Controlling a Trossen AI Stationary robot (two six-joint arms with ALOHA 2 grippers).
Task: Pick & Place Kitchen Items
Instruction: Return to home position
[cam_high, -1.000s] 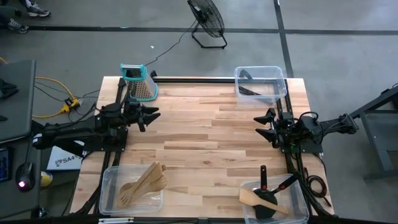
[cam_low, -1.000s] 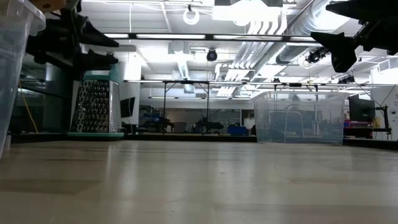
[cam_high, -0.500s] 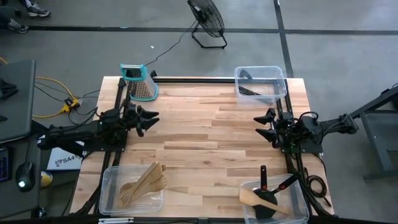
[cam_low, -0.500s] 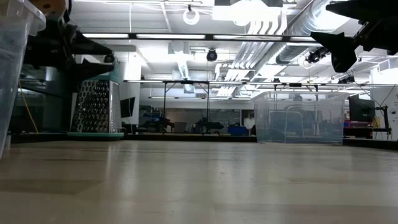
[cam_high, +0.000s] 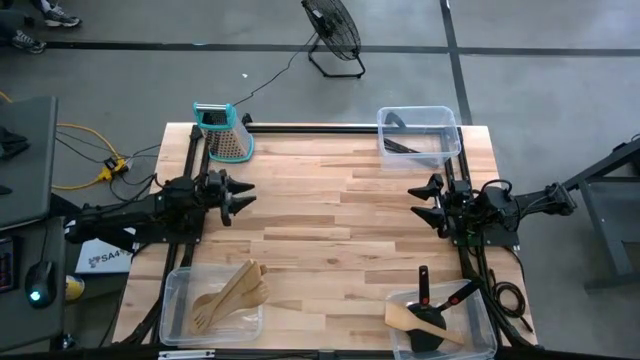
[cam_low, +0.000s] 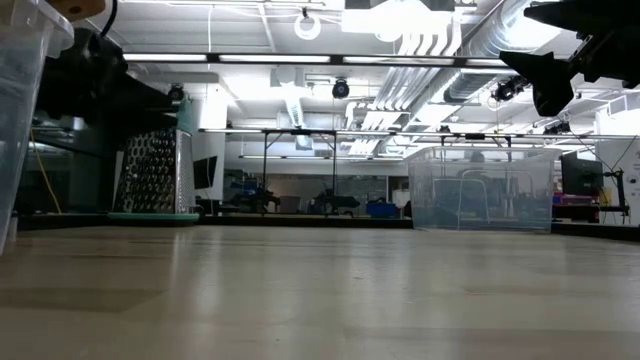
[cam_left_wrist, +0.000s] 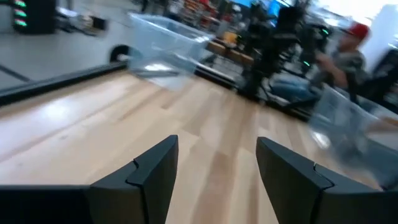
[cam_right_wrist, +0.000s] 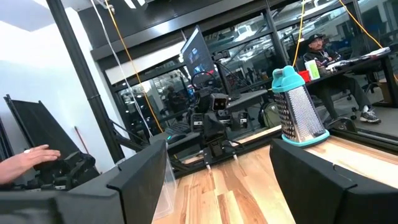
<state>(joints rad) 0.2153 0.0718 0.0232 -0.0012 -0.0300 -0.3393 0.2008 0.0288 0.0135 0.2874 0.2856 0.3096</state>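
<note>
Several pale wooden utensils (cam_high: 228, 293) lie in the clear bin (cam_high: 178, 310) at the table's near left corner. Black turners and a wooden spatula (cam_high: 432, 312) lie in the near right bin (cam_high: 488, 335). A thin black tool (cam_high: 402, 147) rests in the far right bin (cam_high: 418, 112). My left gripper (cam_high: 243, 195) hovers open and level at the table's left edge, with nothing between its fingers (cam_left_wrist: 155, 168). My right gripper (cam_high: 425, 203) stands open at the right edge, also with nothing in it (cam_right_wrist: 217, 180).
A metal box grater with a teal top (cam_high: 226, 133) stands at the far left corner, just beyond my left gripper. The bare wooden tabletop (cam_high: 340, 240) lies between the arms. People sit beyond the table (cam_right_wrist: 318, 51); a hand (cam_right_wrist: 31, 157) shows in the right wrist view.
My left gripper has sunk and drawn back a little toward the table's left edge, staying open with nothing in it. My right arm has kept still.
</note>
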